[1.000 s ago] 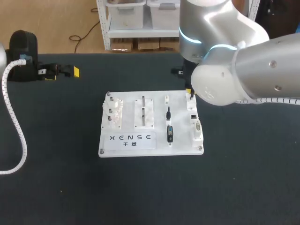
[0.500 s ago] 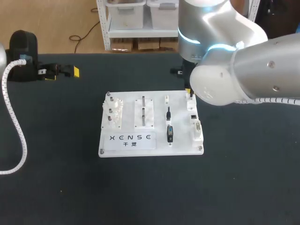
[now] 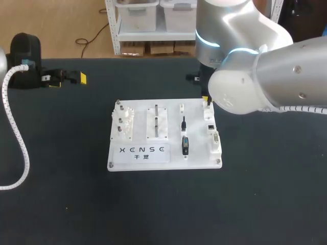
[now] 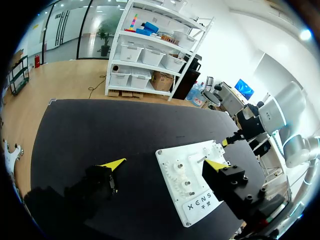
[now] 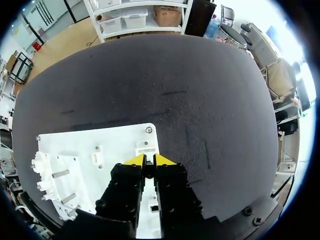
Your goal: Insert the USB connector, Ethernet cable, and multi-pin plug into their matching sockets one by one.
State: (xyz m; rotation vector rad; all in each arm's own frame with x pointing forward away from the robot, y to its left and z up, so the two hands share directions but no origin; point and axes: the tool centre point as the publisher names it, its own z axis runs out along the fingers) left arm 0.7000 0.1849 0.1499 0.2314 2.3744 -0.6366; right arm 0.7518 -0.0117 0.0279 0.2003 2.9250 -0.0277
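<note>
The left arm (image 3: pixel 24 51) sits over the far left corner of the table (image 3: pixel 61 194), with a white coiled cable (image 3: pixel 15 127) hanging down along the left edge. The left gripper (image 4: pixel 164 164) is spread wide, nothing between its yellow tips, and it hangs above bare tabletop well apart from the white board (image 3: pixel 196 115).

The board lies flat near the middle of the table. Along its left edge stands a cluster of small white gears on posts (image 3: pixel 124 122). Next comes a white block with three upright metal pins (image 3: pixel 157 122). Past that is a column of three pieces: a small white piece (image 3: pixel 181 107) near the far edge, a thin black connector (image 3: pixel 183 123) in the middle, and a wider black plug (image 3: pixel 185 145) nearest the board's front edge, all resting on the board.

Along the board's right edge runs a row of white sockets; one with a dark square opening (image 3: pixel 210 127) sits mid-edge and a longer multi-pin socket (image 3: pixel 216 140) lies just in front of it.

The right gripper (image 5: pixel 149 161) hangs over the board's far right corner, right above the farthest socket block (image 5: pixel 147 148). Its tips are pressed nearly together, leaving only a thin dark slit; I cannot tell whether a connector is pinched in it. The right arm (image 3: pixel 265 76) comes in over the table's right edge.
</note>
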